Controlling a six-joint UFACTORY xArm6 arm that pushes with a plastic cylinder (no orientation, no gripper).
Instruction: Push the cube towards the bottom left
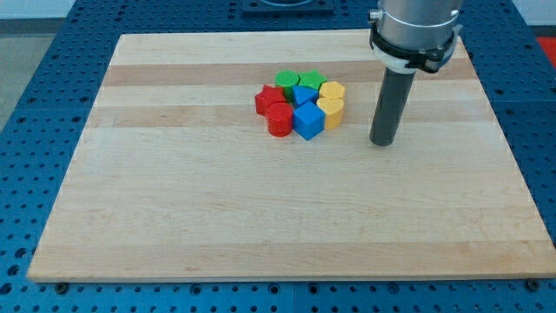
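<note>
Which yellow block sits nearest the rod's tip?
The yellow heart, lower of the two yellows; the other yellow block sits farther up from my tip.

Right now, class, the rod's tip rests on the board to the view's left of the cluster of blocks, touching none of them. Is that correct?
One detail is wrong: the side. The camera view shows my tip to the view's right of the cluster, beyond the yellow heart block and the blue cube, touching none of them.

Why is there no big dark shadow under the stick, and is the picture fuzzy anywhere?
In the camera view, the light is soft and even, so my tip casts only a faint shadow on the wooden board; the blue cube and its neighbours look sharp; there is no strong glare.
</note>
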